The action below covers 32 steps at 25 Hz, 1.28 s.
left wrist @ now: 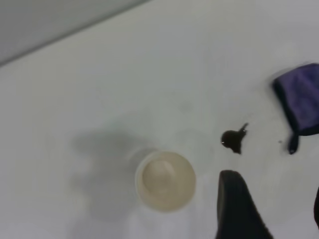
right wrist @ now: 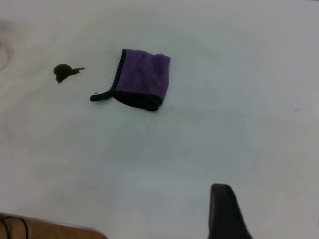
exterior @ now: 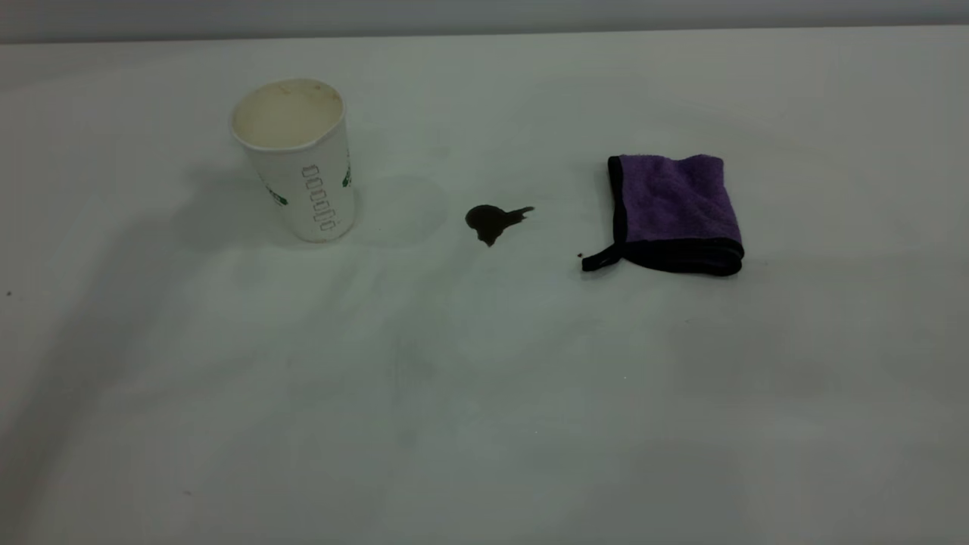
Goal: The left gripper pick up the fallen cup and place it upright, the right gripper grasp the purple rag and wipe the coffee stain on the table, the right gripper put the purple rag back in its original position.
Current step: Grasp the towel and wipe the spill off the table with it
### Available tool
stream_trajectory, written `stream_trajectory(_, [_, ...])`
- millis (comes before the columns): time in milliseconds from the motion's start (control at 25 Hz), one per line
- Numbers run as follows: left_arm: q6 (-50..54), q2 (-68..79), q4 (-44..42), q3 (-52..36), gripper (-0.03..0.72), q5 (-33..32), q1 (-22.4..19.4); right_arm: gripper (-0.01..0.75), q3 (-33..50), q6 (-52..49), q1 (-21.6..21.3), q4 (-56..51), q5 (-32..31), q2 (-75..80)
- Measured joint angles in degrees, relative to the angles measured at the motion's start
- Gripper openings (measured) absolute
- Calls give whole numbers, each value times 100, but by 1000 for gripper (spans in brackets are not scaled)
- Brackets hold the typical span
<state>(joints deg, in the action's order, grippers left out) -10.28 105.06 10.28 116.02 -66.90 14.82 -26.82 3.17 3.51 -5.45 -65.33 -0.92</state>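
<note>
The cup (exterior: 299, 159) stands upright on the table (exterior: 484, 393) at the left, mouth up, with a cream stained inside. The left wrist view looks down into the cup (left wrist: 165, 180). The coffee stain (exterior: 492, 219) lies between the cup and the purple rag (exterior: 674, 213), which lies folded at the right. Neither gripper shows in the exterior view. My left gripper (left wrist: 273, 181) hovers open and empty high above the table, well away from the cup and the stain (left wrist: 233, 140). My right gripper (right wrist: 271, 189) is open and empty, well back from the rag (right wrist: 142, 79) and the stain (right wrist: 62, 72).
A tiny dark speck (exterior: 580, 256) lies by the rag's loop tab. The table's far edge (exterior: 484, 34) meets a grey wall. The right wrist view shows the table's near edge (right wrist: 55, 226) with thin cables below it.
</note>
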Motion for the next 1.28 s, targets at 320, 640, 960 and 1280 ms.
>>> stream_trajectory(320, [194, -2737, -193, -2769, 446, 0, 138, 480, 0, 0, 0, 0, 0, 0])
stream_trajectory(640, [283, -5003, -368, -5724, 448, 0, 138, 480, 0, 0, 0, 0, 0, 0])
stream_trajectory(960, [539, -6204, -465, -7751, 497, 16, 138, 480, 0, 0, 0, 0, 0, 0])
stream_trajectory(1280, [326, -6807, -486, -8759, 500, 366, 138, 480, 0, 0, 0, 0, 0, 0])
